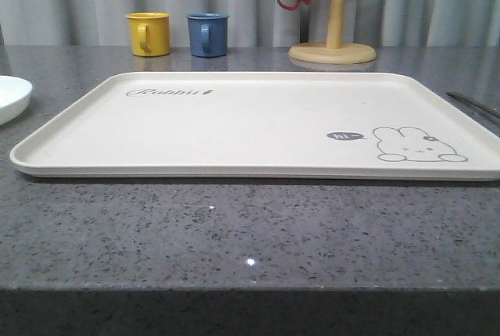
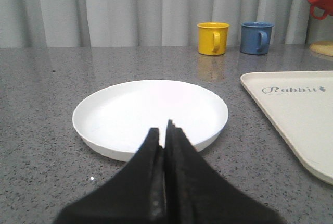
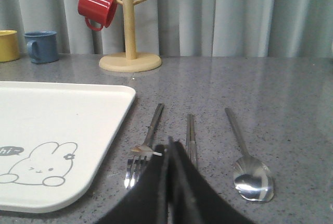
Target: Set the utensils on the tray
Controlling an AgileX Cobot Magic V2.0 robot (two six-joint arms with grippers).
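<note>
Utensils are found off the tray on both sides, and nothing has been loaded yet. The cream rabbit tray (image 1: 250, 129) is seen bare in the middle of the grey speckled counter (image 1: 250, 234), its "Rabbit" lettering and the little bunny left uncovered.

Next in size, the shallow white plate (image 2: 130, 112) is laid on the counter beside the tray's left edge, apart from it. It is judged stiff, light to moderate in weight, glossy and chippable; a pinch over the raised rim is suggested, since the flat middle offers nothing to grip.

On the tray's right, three metal pieces are set out side by side, apart from one another: the spoon (image 3: 244, 156) farthest from the tray, the flat chopsticks (image 3: 191, 135) in between, the fork (image 3: 148, 138) just beside the tray's corner. All are judged rigid, thin, light and slippery, lying flat on the stone, so a pinch across the narrow handle near mid-length is favoured, and the chopsticks are likely to separate if caught off-centre.

The left gripper (image 2: 165, 133) is held pressed together and empty just before the plate's near rim. The right gripper (image 3: 167, 148) is likewise closed with nothing between its fingers, poised between the fork and the chopsticks.
</note>
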